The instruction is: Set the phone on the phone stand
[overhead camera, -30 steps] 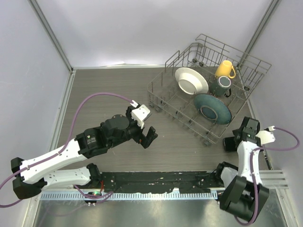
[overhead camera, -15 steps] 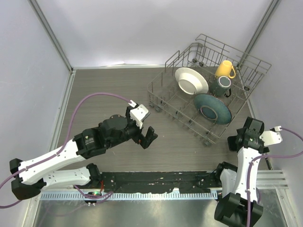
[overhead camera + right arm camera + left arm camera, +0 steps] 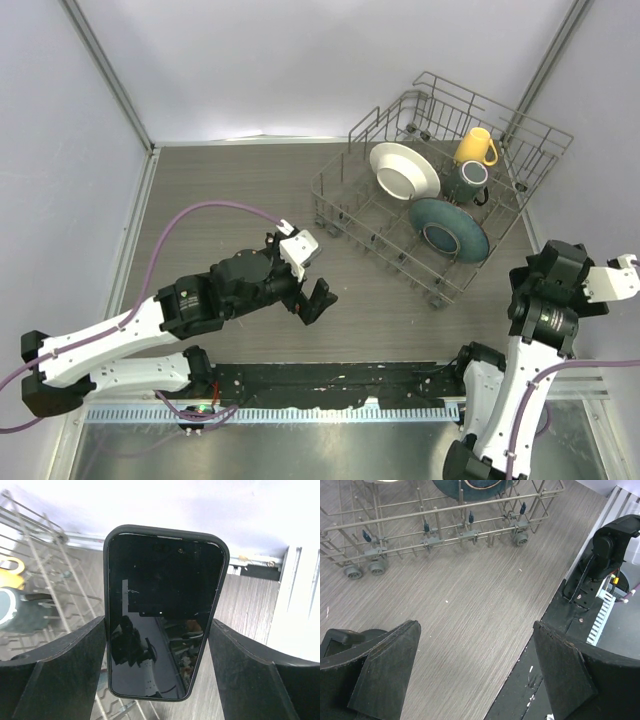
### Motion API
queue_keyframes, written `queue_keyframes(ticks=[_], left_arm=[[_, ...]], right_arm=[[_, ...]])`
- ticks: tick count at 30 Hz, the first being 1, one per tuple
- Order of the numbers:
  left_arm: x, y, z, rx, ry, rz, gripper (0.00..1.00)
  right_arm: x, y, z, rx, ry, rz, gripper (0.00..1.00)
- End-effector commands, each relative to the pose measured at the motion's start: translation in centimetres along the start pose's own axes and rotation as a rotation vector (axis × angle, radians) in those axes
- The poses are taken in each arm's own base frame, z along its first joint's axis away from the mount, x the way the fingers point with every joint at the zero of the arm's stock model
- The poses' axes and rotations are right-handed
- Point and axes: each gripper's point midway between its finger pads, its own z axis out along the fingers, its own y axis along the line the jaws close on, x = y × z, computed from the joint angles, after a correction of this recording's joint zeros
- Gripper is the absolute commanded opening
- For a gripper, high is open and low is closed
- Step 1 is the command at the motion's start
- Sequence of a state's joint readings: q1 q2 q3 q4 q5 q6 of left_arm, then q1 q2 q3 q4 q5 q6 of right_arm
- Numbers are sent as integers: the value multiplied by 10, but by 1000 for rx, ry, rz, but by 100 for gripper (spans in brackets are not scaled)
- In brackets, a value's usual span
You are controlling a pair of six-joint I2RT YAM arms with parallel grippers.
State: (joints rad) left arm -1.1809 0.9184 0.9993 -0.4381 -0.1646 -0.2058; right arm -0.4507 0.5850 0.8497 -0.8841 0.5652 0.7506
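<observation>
The phone [image 3: 165, 595] is a black slab with a glossy dark face. It stands upright between the fingers of my right gripper [image 3: 157, 630], which is shut on its lower half. In the top view the right gripper [image 3: 556, 268] is raised off the table at the far right, and the phone itself does not show there. My left gripper [image 3: 305, 297] is open and empty, high over bare table in front of the rack; the left wrist view shows it too [image 3: 475, 680]. I cannot make out the phone stand; a black rounded shape [image 3: 337, 636] shows behind my left finger.
A grey wire dish rack [image 3: 345, 185] stands at the back right with a white plate [image 3: 403, 170], a teal plate [image 3: 448, 228], a yellow mug [image 3: 475, 147] and a dark mug [image 3: 468, 180]. Its near edge shows in the left wrist view [image 3: 440, 530]. A black base rail [image 3: 330, 380] runs along the near edge.
My right arm has lifted and swung to the right with the phone in its gripper. My left gripper has shifted slightly toward the near edge and stays open.
</observation>
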Motion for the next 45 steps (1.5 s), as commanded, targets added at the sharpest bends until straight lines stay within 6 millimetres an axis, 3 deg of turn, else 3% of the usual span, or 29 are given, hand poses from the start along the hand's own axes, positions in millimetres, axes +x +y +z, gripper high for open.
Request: queue_keyframes(ticks=[1,5,9,12,14,16,20,26,28,31,33,34,37,39,43,45], left_arm=[[-11,-7,0,32,-47,-16,100],[-8,-11,3,45,-34,-24,100],[-6,-12,8,49,-19,-27,100],[-4,-14,10,57,-4,-28,100],[-3,-17,11,66,6,-36,100],[-10,-25,9,107,3,-52,100],[-36,-51,2,226,-22,-131,100],[-86,-81,0,342,-95,-315,100],[-98,-78,1,324,-126,-350,100],[-117,-56,0,204,-216,-442,100],[-118,-34,3,89,-254,-531,100],[-115,-21,4,38,-255,-569,100],[-109,-5,12,-9,-225,-660,100],[-100,-6,20,-21,-177,-664,100],[-83,-8,33,-16,-140,-672,100],[-86,-11,35,14,-168,-673,100]], right_arm=[[-54,26,-33,-149,-131,23,0],[-80,56,-62,-318,-162,-7,1],[-94,104,-95,-589,-185,-71,1],[-91,140,-124,-812,-159,-128,1],[-79,163,-147,-992,-113,-195,1],[-69,184,-177,-1180,-74,-239,1],[-45,210,-202,-1373,55,-277,1],[-4,232,-238,-1607,269,-269,1],[11,238,-248,-1667,346,-247,1],[33,243,-267,-1749,459,-197,1],[39,245,-290,-1827,521,-151,1],[46,249,-293,-1821,547,-146,1],[60,254,-310,-1813,596,-117,1],[68,254,-320,-1798,629,-112,1],[88,262,-321,-1710,713,-69,1],[106,262,-327,-1685,763,-91,1]])
